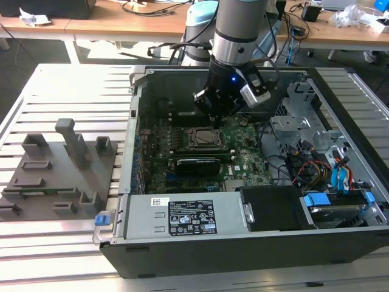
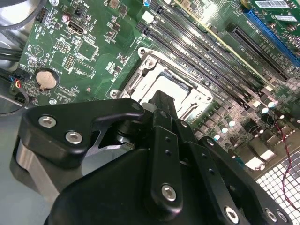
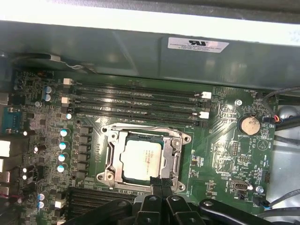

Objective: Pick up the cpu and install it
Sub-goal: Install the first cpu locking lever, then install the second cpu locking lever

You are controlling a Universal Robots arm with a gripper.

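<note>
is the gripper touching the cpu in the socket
Cannot tell. In the first wrist view the gripper overlaps the near edge of the cpu, which lies in the socket frame, but neither contact nor a gap shows plainly.

Silvery cpu (image 3: 143, 158), green motherboard (image 3: 225, 154)

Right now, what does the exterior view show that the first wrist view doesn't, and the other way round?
Exterior view alone: the whole open computer case on a slatted table, a grey fixture tray at that view's left, and the arm reaching into the case. First wrist view alone: close detail of the cpu seated inside the socket frame, and a coin cell. Both: the green motherboard and the gripper above the socket.
</note>
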